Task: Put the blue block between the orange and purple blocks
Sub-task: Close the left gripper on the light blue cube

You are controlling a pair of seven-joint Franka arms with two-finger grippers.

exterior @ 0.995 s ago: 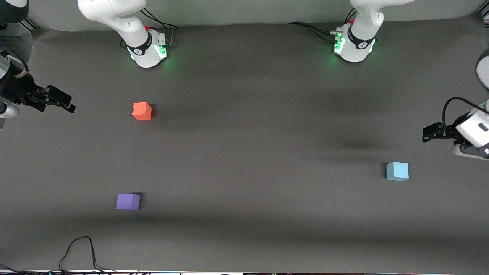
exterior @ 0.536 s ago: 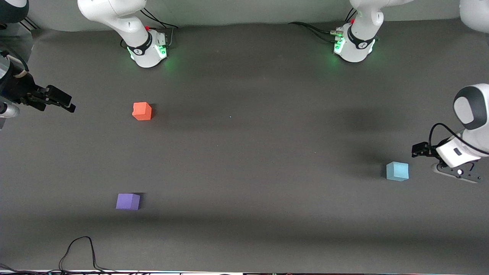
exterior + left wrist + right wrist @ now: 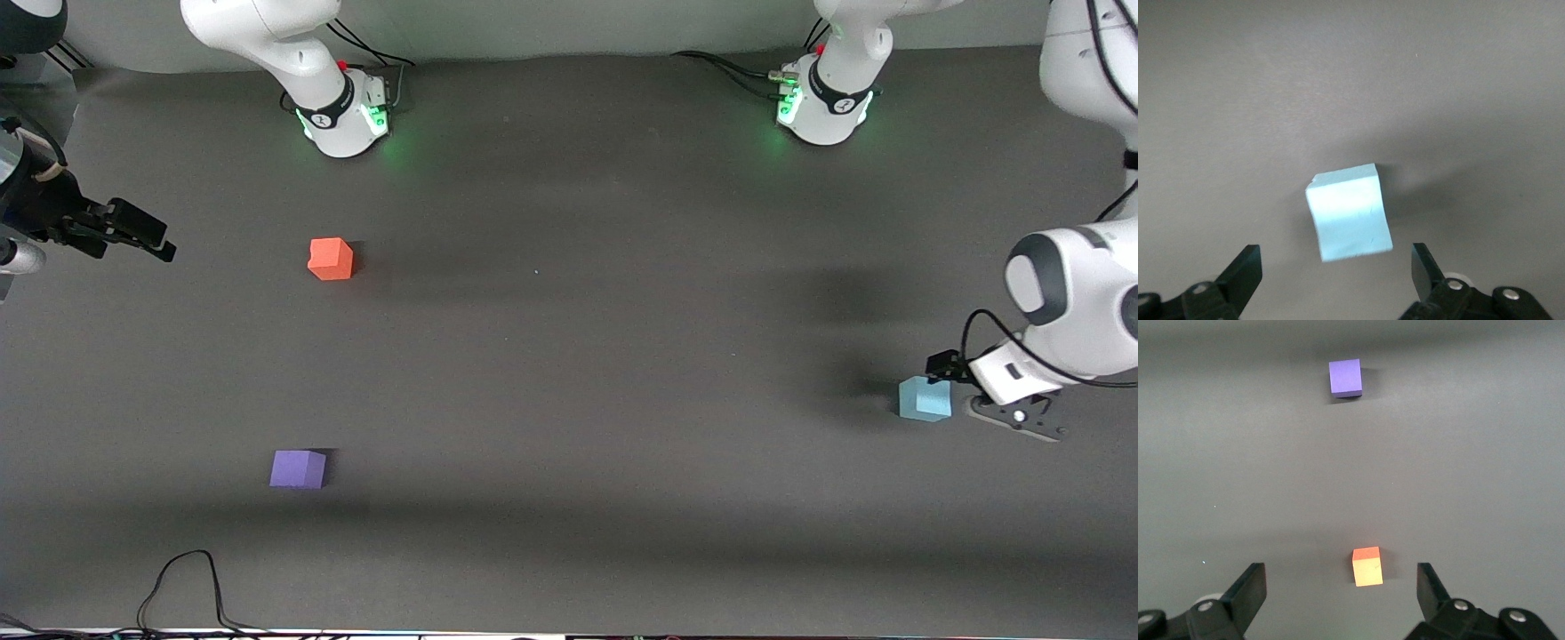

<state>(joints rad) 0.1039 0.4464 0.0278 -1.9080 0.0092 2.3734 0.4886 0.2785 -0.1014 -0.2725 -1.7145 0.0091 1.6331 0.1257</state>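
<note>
Blue block sits on the grey table at the left arm's end, about 4 o'clock from table centre in the front view. It rests flat, nothing gripping it.

Left gripper hangs just over the block, jaws spread wide. In the left wrist view the block lies between the two fingers, gaps on both sides, no contact seen.

Orange block and purple block are at the right arm's end, well apart from each other, w/ bare table between them. Purple is at approx 6 o'clock from orange, nearer the front camera. Blue is well apart from both.

Right gripper waits at the table edge, approx 9 o'clock from orange, jaws wide, holding nothing. The right wrist view shows orange near and purple farther off.
</note>
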